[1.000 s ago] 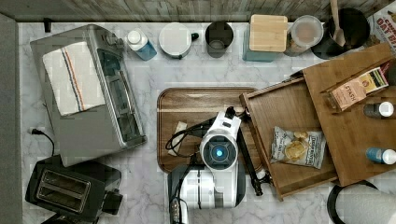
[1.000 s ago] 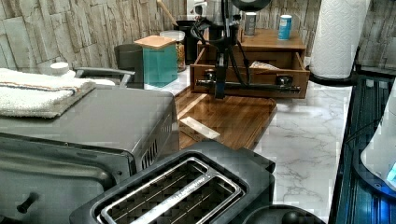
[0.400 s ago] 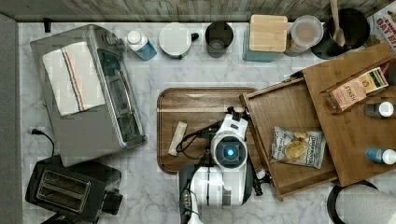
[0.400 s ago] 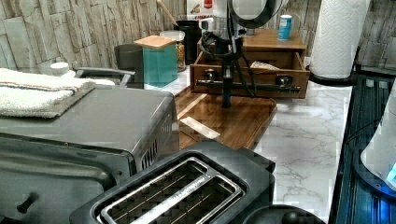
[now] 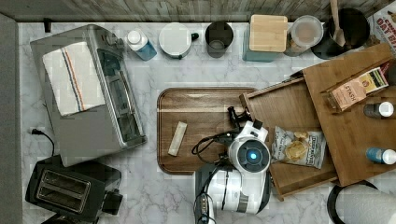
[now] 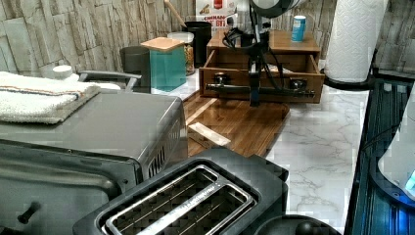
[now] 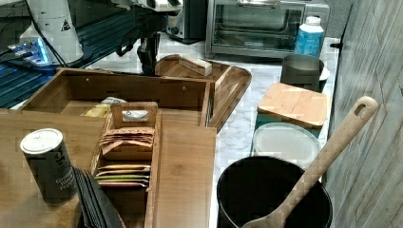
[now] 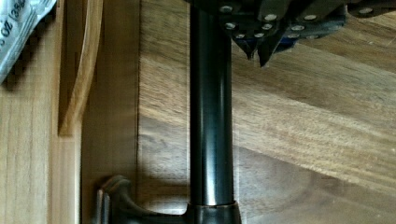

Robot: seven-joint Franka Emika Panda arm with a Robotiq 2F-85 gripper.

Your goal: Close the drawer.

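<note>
Going by the top view from its left: a brushed-metal toaster oven (image 5: 86,93) with a striped cloth folded on its roof, and a black two-slot toaster (image 5: 70,191) below it, both on the pale veined marble worktop (image 5: 154,196). At the middle lies a dark, glossy, rounded-corner wooden serving tray (image 5: 205,100) carrying one small pale stick packet (image 5: 177,138).

Next comes the drawer (image 5: 280,105), a shallow, square-cornered box of medium-brown bamboo-like wood with thin walls. It stands pulled well out from under its flat top panel (image 5: 355,135), its front overhanging the tray's edge, with a crinkly snack bag (image 5: 299,148) lying inside. So, as I judge it, the closing is not yet done: the whole push inward remains.

The claw (image 6: 255,100) hangs just in front of the drawer's dark, smooth metal bar handle (image 8: 211,116), seen in the left view low against the front board. In the wrist view its fingertips (image 8: 252,46) stand close together, nearly meeting, beside the bar and gripping nothing.
</note>
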